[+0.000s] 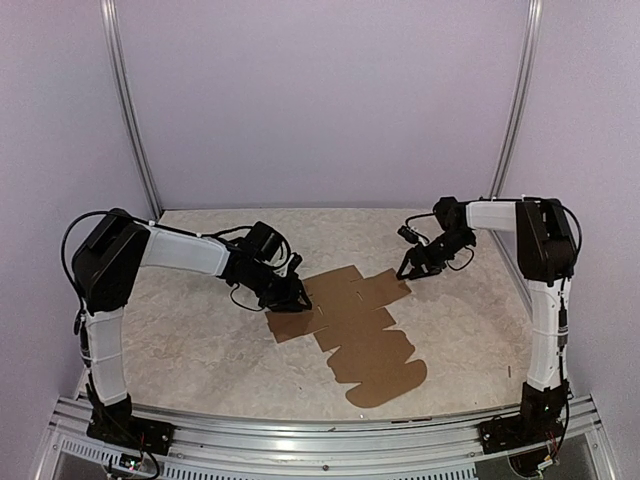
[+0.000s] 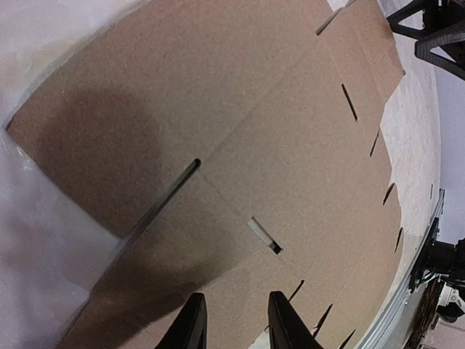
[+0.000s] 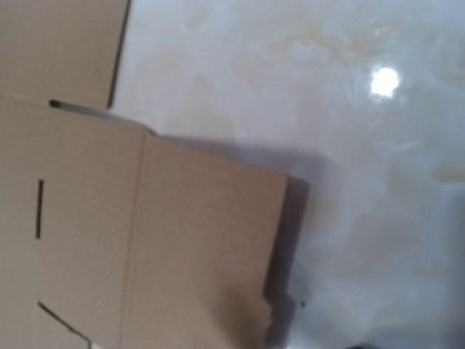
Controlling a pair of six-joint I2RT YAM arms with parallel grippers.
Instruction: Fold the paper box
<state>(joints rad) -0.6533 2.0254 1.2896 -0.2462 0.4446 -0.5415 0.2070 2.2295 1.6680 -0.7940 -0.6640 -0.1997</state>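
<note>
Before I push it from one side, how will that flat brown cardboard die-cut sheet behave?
The flat brown cardboard die-cut sheet looks thin and light, so it will probably slide across the glossy marbled tabletop rather than fold. Its many slits and crease lines suggest it would hinge and sag if lifted by one flap.

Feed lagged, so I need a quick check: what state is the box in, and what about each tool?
box: flat, unfolded, lying on the table.
left tool: open, over the box's left part, holding nothing.
right tool: at the box's far right flap; part open.
</note>
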